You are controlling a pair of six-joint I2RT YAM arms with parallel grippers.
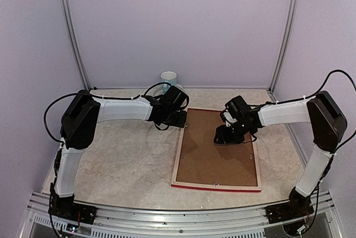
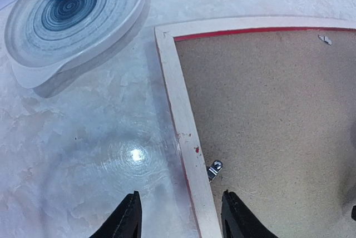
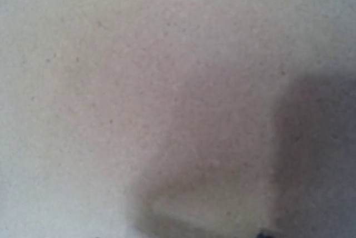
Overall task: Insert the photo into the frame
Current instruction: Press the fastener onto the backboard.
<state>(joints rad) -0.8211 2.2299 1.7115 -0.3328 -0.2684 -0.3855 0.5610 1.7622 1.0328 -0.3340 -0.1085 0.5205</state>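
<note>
Left end effector (image 2: 181, 196) straddles the frame (image 2: 172, 90) edge, apparently without touching.

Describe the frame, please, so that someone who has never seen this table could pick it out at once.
On the marbled table, look right of centre. The frame lies flat there, back up: pale wood border around a brown board, red near edge. The mug at the back wall, by contrast, is small and round.

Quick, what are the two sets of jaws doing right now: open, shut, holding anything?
Left gripper: open, jaws either side of the frame edge, holding nothing.
Right gripper: close over the backing board; part open, holding nothing.
</note>
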